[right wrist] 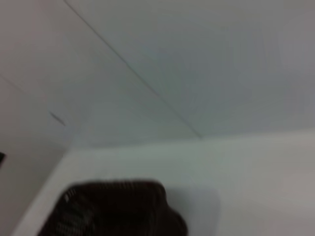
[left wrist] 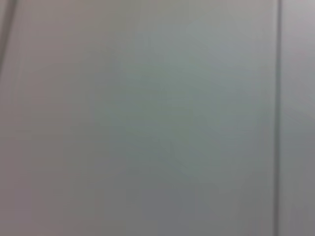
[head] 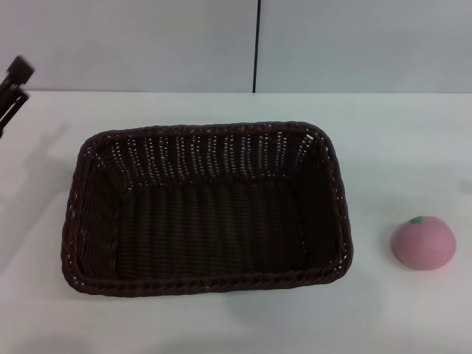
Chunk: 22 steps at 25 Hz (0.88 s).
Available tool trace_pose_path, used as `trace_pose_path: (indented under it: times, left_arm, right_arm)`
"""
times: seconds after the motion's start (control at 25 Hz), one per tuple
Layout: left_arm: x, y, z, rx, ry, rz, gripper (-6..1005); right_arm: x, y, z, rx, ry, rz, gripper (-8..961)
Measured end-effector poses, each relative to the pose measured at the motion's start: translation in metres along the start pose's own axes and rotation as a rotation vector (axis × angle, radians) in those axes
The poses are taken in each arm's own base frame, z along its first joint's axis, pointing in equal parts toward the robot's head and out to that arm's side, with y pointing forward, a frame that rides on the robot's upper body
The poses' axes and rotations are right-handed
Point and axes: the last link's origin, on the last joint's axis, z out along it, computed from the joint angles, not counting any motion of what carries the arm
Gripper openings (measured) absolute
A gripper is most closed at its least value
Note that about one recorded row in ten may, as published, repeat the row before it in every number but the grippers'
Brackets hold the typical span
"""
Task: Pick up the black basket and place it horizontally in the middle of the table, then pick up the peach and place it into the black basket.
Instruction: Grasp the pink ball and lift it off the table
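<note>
Left gripper [head: 13, 88] at table's [head: 398, 147] far left edge, touching nothing; opening cannot be told.

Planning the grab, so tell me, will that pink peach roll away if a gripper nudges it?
Probably: the peach is round and sits free on the table, beside the black basket. Its base looks slightly flattened, so it may settle quickly.

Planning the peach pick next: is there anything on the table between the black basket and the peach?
No. In the head view only bare white table separates the black basket from the peach; they sit apart.
</note>
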Motion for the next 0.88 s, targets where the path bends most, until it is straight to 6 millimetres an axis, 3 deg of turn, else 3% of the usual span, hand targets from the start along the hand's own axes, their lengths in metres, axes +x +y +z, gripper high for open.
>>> trace_pose_path:
  times: [0.04, 0.16, 0.24, 0.48, 0.6, 0.68, 0.88]
  left_arm:
    - [-0.008, -0.004, -0.014, 0.055, -0.007, -0.008, 802]
    - [-0.015, -0.007, -0.024, 0.093, -0.026, -0.010, 802]
    - [-0.025, -0.004, -0.036, 0.117, -0.051, 0.000, 802]
    - [-0.033, 0.000, -0.048, 0.137, -0.077, 0.028, 802]
    - [-0.038, 0.001, -0.052, 0.147, -0.095, 0.021, 802]
    - [-0.041, 0.002, -0.054, 0.155, -0.105, 0.015, 802]
    - [-0.042, 0.002, -0.056, 0.161, -0.109, 0.021, 802]
  right_arm:
    - [-0.008, -0.001, 0.007, 0.048, 0.078, 0.050, 752]
    - [-0.015, -0.003, 0.016, 0.102, 0.153, 0.081, 752]
    - [-0.018, -0.002, 0.034, 0.162, 0.266, 0.093, 752]
    - [-0.021, 0.008, 0.070, 0.202, 0.420, 0.069, 752]
    - [-0.018, 0.011, 0.095, 0.209, 0.499, 0.057, 751]
    - [-0.009, 0.009, 0.123, 0.220, 0.586, 0.055, 751]
    - [0.002, 0.006, 0.150, 0.232, 0.668, 0.045, 751]
